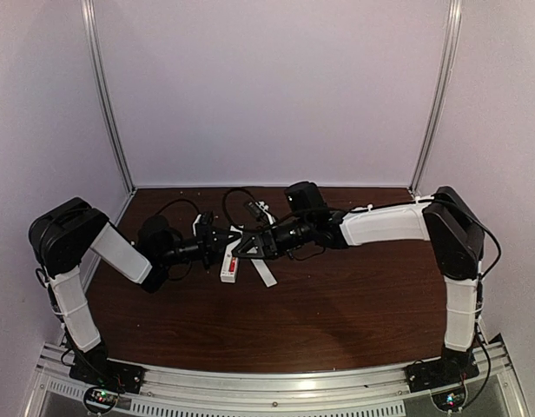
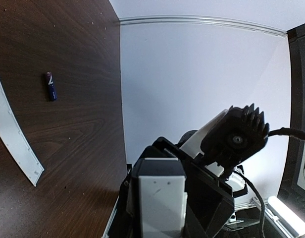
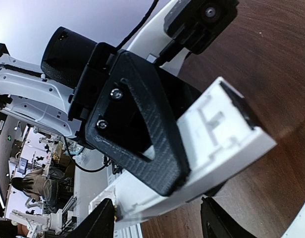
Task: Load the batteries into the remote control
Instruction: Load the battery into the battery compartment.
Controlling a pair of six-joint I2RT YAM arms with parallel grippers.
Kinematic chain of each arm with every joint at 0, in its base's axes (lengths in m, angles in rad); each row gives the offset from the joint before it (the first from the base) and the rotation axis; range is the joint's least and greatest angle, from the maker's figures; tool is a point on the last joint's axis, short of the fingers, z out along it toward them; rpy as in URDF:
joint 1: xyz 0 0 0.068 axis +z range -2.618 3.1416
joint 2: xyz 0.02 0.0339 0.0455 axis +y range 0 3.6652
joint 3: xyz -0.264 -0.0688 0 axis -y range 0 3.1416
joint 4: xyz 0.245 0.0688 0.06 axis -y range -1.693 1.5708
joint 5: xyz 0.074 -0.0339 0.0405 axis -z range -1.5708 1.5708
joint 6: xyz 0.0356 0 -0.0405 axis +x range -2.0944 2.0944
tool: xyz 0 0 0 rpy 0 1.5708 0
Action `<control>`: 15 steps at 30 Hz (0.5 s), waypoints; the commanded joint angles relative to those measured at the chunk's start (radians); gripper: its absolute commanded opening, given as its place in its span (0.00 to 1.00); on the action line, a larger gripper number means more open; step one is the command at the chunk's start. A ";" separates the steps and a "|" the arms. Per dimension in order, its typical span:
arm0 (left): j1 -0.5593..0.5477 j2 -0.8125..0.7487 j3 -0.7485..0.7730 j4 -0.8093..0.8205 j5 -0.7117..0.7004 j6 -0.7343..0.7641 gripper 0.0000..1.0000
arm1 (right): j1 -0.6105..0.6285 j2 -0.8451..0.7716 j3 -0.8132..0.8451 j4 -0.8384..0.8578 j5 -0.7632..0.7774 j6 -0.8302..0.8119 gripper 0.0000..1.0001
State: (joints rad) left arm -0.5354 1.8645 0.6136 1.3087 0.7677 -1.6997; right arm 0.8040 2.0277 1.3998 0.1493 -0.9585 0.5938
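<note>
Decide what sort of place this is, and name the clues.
Probably a robotics lab test cell: two arms bolted to a metal rail, a wooden table walled by plain white panels on aluminium posts, and a workshop glimpsed beyond.

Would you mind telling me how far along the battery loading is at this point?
Done: the cover strip is off, lying on the table, and the red-orange battery seems to sit in the remote control, though that is unclear. In hand: the left gripper clamps the remote while the right gripper hovers open at it. Left: the blue battery lies loose on the table.
</note>
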 commanded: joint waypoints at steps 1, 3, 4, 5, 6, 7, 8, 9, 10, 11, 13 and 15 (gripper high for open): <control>0.026 -0.007 -0.030 0.379 0.035 0.028 0.00 | -0.054 -0.097 -0.022 -0.190 0.137 -0.186 0.62; 0.035 -0.003 -0.038 0.373 0.042 0.038 0.00 | -0.089 -0.111 0.002 -0.322 0.222 -0.282 0.62; 0.039 -0.002 -0.041 0.363 0.044 0.047 0.00 | -0.105 -0.111 0.034 -0.388 0.266 -0.321 0.62; 0.040 -0.001 -0.041 0.353 0.047 0.057 0.00 | -0.118 -0.107 0.063 -0.460 0.321 -0.360 0.62; 0.041 0.000 -0.043 0.334 0.052 0.070 0.00 | -0.130 -0.100 0.099 -0.531 0.386 -0.388 0.62; 0.041 0.000 -0.044 0.310 0.055 0.086 0.00 | -0.139 -0.088 0.141 -0.604 0.446 -0.416 0.62; 0.041 -0.001 -0.048 0.290 0.056 0.103 0.00 | -0.148 -0.069 0.192 -0.679 0.499 -0.441 0.62; 0.043 -0.002 -0.050 0.272 0.057 0.120 0.00 | -0.153 -0.049 0.240 -0.750 0.547 -0.468 0.62; 0.044 -0.003 -0.053 0.240 0.056 0.137 0.00 | -0.159 -0.023 0.291 -0.826 0.606 -0.494 0.62; 0.046 -0.008 -0.055 0.207 0.053 0.155 0.00 | -0.161 0.000 0.331 -0.884 0.690 -0.510 0.61; 0.047 -0.025 -0.058 0.130 0.040 0.196 0.00 | -0.164 0.040 0.377 -0.953 0.777 -0.546 0.60; 0.050 -0.055 -0.053 0.025 0.019 0.245 0.00 | -0.164 0.062 0.386 -0.958 0.836 -0.570 0.57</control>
State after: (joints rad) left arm -0.4961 1.8641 0.5648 1.3094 0.8009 -1.5734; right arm 0.6331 2.0155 1.7531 -0.5854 -0.3725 0.1364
